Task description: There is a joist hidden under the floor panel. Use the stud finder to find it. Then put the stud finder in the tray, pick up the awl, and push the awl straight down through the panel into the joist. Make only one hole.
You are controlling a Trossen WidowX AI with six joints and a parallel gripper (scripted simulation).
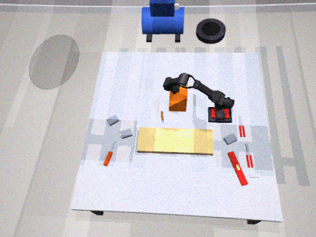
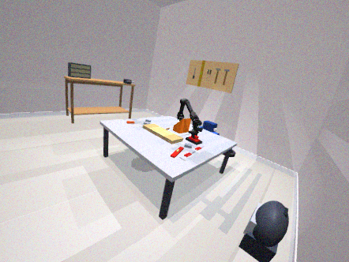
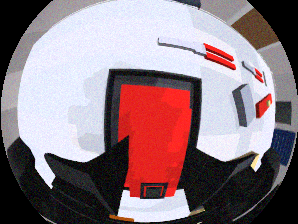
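Note:
The red stud finder (image 1: 214, 113) (image 2: 194, 139) (image 3: 155, 130) is held in my gripper (image 1: 220, 113) (image 3: 153, 140), which is shut on it. In the wrist view it lies lengthwise within the outline of the black tray (image 1: 210, 120) (image 3: 155, 75). I cannot tell whether it touches the tray's floor. The yellow wood floor panel (image 1: 175, 140) (image 2: 162, 133) lies left of and nearer the front than the tray. No hole can be made out in it. A small tool with an orange-brown handle (image 1: 161, 116), apparently the awl, lies behind the panel.
An orange block (image 1: 178, 101) (image 2: 182, 125) stands near the arm's base. Right of the panel are a grey block (image 1: 230, 138) (image 3: 243, 105), two red-handled tools (image 1: 242, 130) (image 1: 249, 160) and a red level (image 1: 237, 168) (image 3: 264, 106). Two grey blocks (image 1: 113, 120) (image 1: 126, 133) and an orange-handled tool (image 1: 108, 158) lie left.

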